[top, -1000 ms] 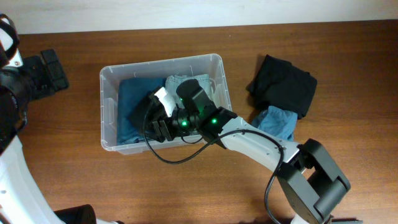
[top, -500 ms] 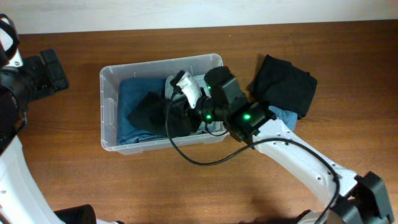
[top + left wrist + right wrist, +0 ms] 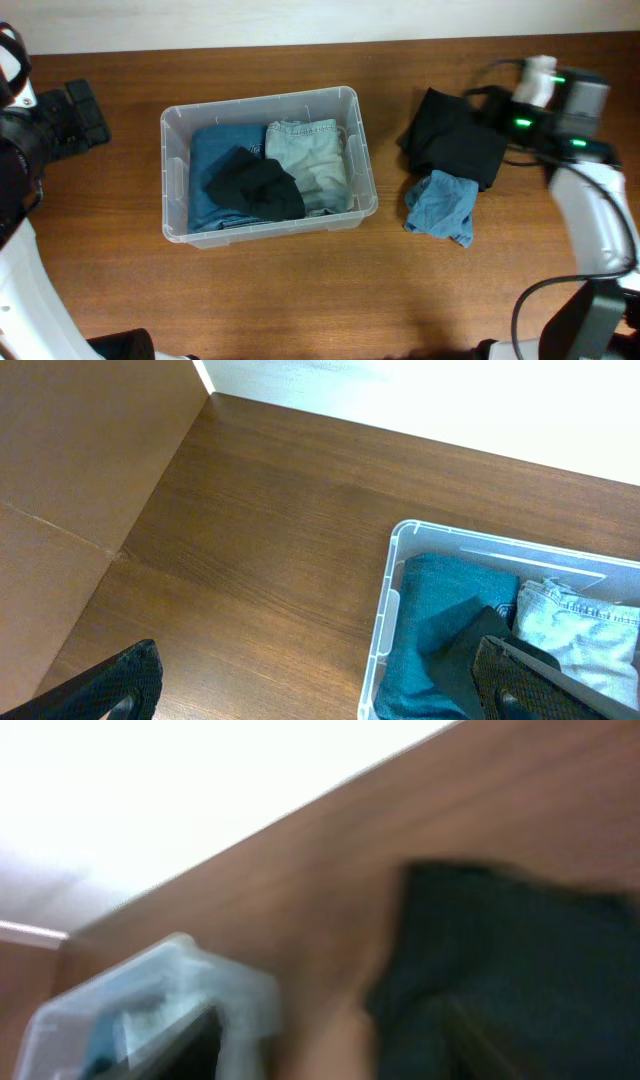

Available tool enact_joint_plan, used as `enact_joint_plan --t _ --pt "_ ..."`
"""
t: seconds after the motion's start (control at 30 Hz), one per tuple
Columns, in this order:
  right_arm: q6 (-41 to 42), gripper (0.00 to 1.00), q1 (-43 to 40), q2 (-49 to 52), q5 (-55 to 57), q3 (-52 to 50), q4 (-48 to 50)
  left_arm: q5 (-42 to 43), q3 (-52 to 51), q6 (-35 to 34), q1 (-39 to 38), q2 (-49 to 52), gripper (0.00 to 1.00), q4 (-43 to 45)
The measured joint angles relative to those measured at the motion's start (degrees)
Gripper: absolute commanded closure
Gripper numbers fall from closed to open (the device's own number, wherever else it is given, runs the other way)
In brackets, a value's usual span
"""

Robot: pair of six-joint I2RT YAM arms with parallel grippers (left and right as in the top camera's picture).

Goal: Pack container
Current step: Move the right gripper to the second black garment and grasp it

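Swinging clear of the container (image 3: 170, 190), my right arm now reaches across the right end of the table (image 3: 300, 290). A second ago it was bent low inside the bin, and the black garment (image 3: 255, 188) it was handling there now lies free. My left arm has not moved.

The table is dark brown wood running back to a pale wall (image 3: 300, 20). The container sits left of centre. It holds a folded teal garment (image 3: 208, 155) beside a pale denim piece (image 3: 312, 160), with the black garment crumpled across both. Well to the right lie a larger black heap (image 3: 450, 140) and a small blue cloth (image 3: 442, 205) touching its near edge.

My right tool (image 3: 482, 110) hangs over the heap's right part. Its own view is smeared, but it stands a little over half open; I cannot tell whether it touches fabric. My left tool (image 3: 315, 660) is spread wide over bare wood, holding nothing.
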Motion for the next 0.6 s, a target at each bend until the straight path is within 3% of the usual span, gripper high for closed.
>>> enact_joint_plan --t 0.1,0.23,0.43,0.6 --pt "-0.9 0.15 -9.1 3.6 -0.8 0.0 -1.0 0.0 0.0 0.0 0.0 0.0 0.01 0.0" --pt "-2.1 0.14 -15.1 11.5 -1.8 0.1 -2.6 0.0 0.0 0.0 0.0 0.0 0.01 0.0" --pt "-3.2 0.14 -14.6 21.9 -5.3 0.1 -2.1 0.0 0.0 0.0 0.0 0.0 0.01 0.0" --pt "-3.4 0.14 -12.0 25.0 -8.1 0.1 -0.2 0.0 0.0 0.0 0.0 0.0 0.01 0.0"
